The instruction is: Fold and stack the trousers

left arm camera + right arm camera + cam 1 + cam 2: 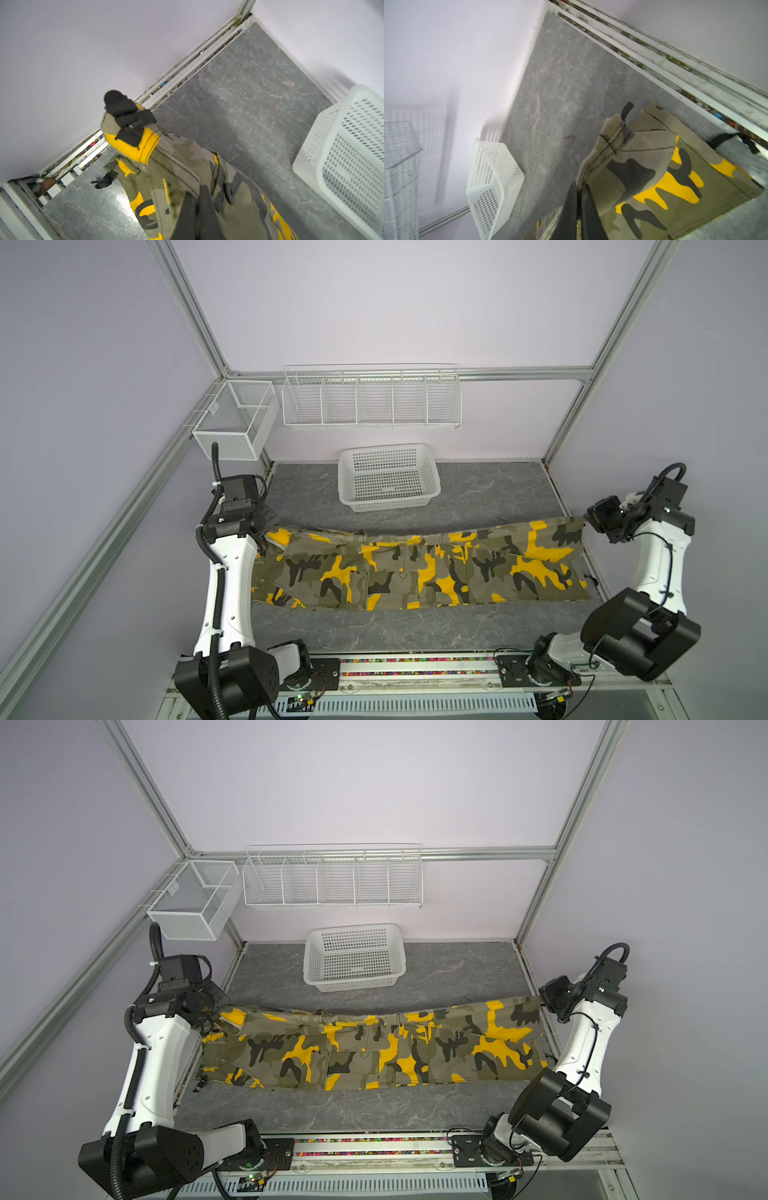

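— Both top views first: how do the trousers [415, 568] [374, 1048] lie?
— The long axis runs left to right across the table [415, 630]. The waist is toward the left gripper [266, 526] and the hems toward the right gripper [588, 522]. The far edge is lifted and sags between them, the near edge rests on the table, and the basket [390, 502] stands apart behind.
— And the left wrist view?
— Its fingers [187, 218] are pinched tight on the waistband beside a black button [229, 193] not made out from above. The lettering on the rail [166, 97] is too small to read.
— The right wrist view?
— It is blurred, but its fingers [566, 214] are clamped together on the hem corner.
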{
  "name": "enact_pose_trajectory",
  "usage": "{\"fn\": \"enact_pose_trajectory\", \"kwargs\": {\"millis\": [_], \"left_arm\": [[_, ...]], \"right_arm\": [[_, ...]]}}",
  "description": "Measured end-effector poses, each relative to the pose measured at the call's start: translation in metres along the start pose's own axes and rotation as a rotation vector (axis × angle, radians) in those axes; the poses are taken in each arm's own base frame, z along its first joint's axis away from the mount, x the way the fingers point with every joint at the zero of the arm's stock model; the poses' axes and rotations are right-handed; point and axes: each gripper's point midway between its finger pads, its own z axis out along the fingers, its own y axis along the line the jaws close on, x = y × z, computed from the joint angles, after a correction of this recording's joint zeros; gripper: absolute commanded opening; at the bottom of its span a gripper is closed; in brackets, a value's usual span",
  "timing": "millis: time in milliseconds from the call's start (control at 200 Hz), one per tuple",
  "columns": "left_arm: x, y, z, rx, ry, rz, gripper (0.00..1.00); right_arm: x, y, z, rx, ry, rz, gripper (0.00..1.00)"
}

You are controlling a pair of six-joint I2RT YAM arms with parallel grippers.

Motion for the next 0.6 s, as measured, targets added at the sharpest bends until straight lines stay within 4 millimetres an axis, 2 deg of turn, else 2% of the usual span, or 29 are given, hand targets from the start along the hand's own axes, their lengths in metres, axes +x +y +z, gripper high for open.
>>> {"fn": "enact_pose_trajectory", "kwargs": {"millis": [130, 185, 235, 385, 600], "left_arm": [[0.041, 0.029, 0.026, -0.063, 0.076, -0.025, 0.0], [0.052, 0.039, 0.034, -0.086, 0.103, -0.039, 0.0], [0.058, 0.044, 0.038, -0.097, 0.121, -0.046, 0.0], [0.048, 0.041, 0.044, -0.082, 0.119, -0.072, 0.0], [0.005, 0.006, 0.048, 0.009, 0.104, -0.072, 0.0]], "right_arm": [[0.03, -0.048, 0.026, 0.088, 0.077, 0.066, 0.07], [0.038, -0.058, 0.031, 0.106, 0.1, 0.083, 0.07], [0.038, -0.059, 0.032, 0.108, 0.105, 0.082, 0.07], [0.016, -0.042, 0.035, 0.072, 0.082, 0.057, 0.07], [-0.021, 0.025, 0.053, -0.037, 0.092, -0.047, 0.07]]}}
